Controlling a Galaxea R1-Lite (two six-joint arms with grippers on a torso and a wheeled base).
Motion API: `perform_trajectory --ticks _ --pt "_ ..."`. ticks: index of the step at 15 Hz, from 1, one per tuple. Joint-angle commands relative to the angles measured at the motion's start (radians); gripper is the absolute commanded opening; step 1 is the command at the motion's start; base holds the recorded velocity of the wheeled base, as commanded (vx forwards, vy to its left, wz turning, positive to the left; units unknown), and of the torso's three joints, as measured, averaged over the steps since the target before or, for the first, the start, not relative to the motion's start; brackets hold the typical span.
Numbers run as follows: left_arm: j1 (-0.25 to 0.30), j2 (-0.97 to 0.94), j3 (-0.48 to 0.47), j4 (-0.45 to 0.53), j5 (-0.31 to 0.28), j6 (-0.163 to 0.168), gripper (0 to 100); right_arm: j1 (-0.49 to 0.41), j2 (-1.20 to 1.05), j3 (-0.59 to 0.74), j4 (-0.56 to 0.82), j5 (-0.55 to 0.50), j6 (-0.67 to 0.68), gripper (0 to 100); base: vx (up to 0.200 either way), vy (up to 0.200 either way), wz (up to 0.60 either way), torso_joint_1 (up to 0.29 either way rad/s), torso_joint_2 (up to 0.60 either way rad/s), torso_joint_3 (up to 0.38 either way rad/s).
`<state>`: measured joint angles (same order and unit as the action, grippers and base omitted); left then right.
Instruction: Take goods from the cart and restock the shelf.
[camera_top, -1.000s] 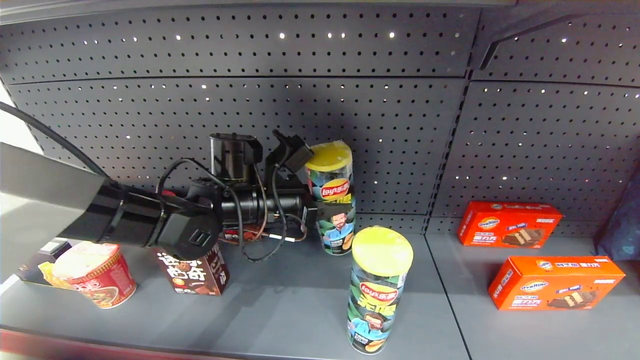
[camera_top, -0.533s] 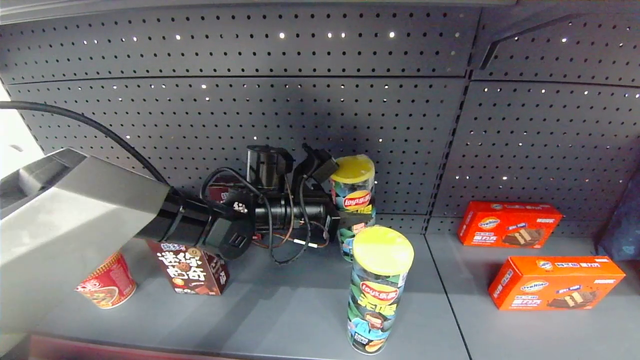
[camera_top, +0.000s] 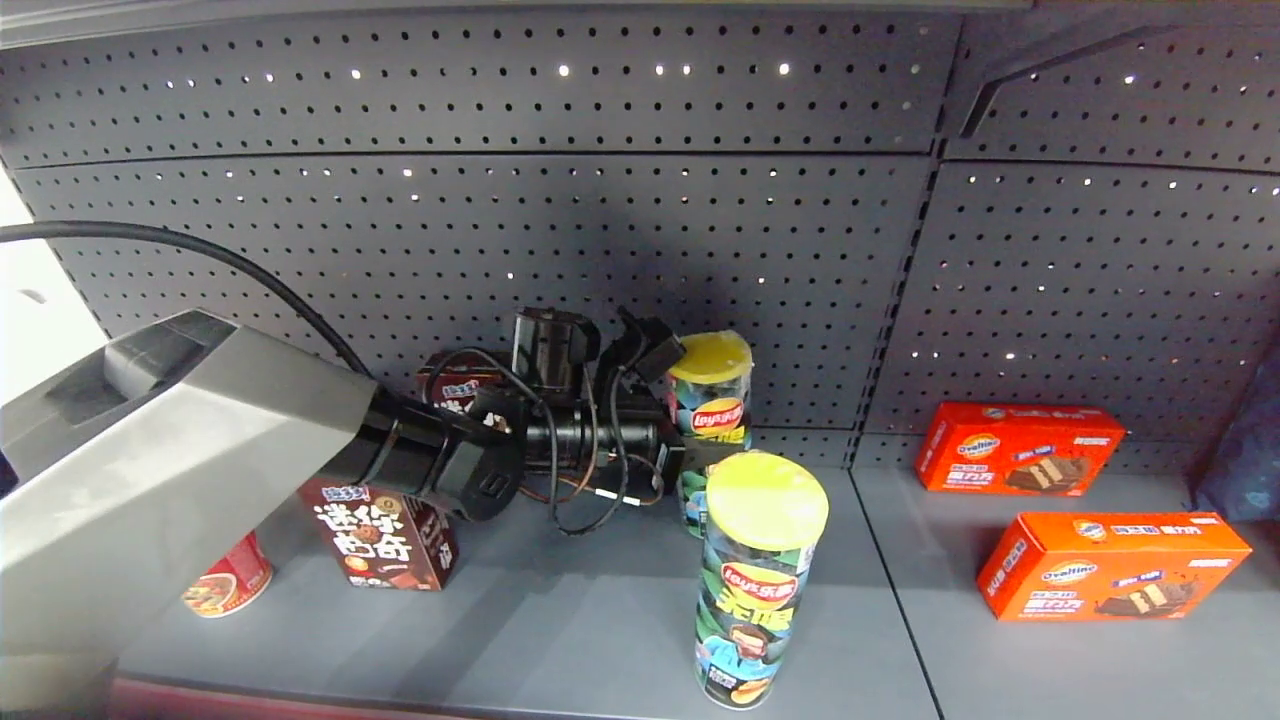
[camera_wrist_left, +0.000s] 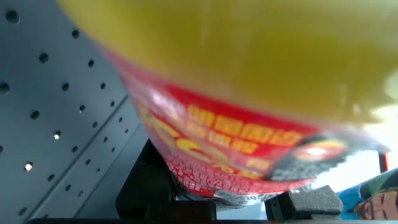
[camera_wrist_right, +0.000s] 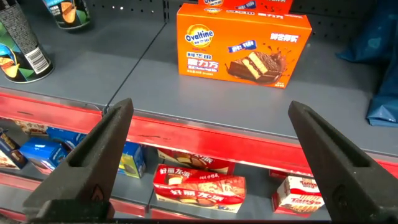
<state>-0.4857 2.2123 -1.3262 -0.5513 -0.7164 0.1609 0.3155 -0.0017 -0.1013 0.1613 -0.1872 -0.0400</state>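
Note:
My left gripper (camera_top: 697, 447) is shut on a chip can with a yellow lid (camera_top: 712, 388), held upright at the back of the grey shelf (camera_top: 560, 620) near the pegboard. Its base is hidden behind a second, identical chip can (camera_top: 760, 580) standing near the shelf's front. In the left wrist view the held can (camera_wrist_left: 236, 93) sits close between the dark fingers (camera_wrist_left: 143, 193). My right gripper (camera_wrist_right: 214, 162) is open with nothing in it, in front of the shelf's red front edge (camera_wrist_right: 186, 134) and just below it.
A brown snack box (camera_top: 385, 535) and a red noodle cup (camera_top: 225, 580) stand under my left arm. Two orange boxes (camera_top: 1015, 447) (camera_top: 1110, 565) lie on the right section. More packets (camera_wrist_right: 199, 183) fill the lower shelf. There is free shelf between the cans and the boxes.
My left arm has reached further in, carrying the can to the right and lower, toward the back of the shelf. The arm now hides most of the noodle cup.

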Motion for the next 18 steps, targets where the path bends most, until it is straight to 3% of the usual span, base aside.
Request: perform_trajectory --ticks 1,3,8,9,16,18 --pt "0.003 0.006 -0.039 0.05 0.0 0.032 0 0.0 0.002 0.0 0.0 0.0 -0.006 100 0.0 0.0 0.0 0.0 0.0 0.0" --pt "0.004 0.018 -0.097 0.123 -0.017 0.072 0 0.0 0.002 0.0 0.0 0.0 -0.006 100 0.0 0.0 0.0 0.0 0.0 0.0" --pt "0.003 0.059 -0.211 0.186 -0.031 0.077 0 0.0 0.002 0.0 0.0 0.0 -0.004 100 0.0 0.0 0.0 0.0 0.0 0.0" --pt "0.001 0.059 -0.211 0.186 -0.031 0.077 100 0.0 0.002 0.0 0.0 0.0 -0.004 100 0.0 0.0 0.0 0.0 0.0 0.0" --pt "0.003 0.052 -0.16 0.18 -0.028 0.083 100 0.0 0.002 0.0 0.0 0.0 0.0 100 0.0 0.0 0.0 0.0 0.0 0.0" --pt "0.033 -0.008 -0.082 0.182 -0.026 0.14 100 0.0 0.002 0.0 0.0 0.009 0.0 100 0.0 0.0 0.0 0.0 0.0 0.0"
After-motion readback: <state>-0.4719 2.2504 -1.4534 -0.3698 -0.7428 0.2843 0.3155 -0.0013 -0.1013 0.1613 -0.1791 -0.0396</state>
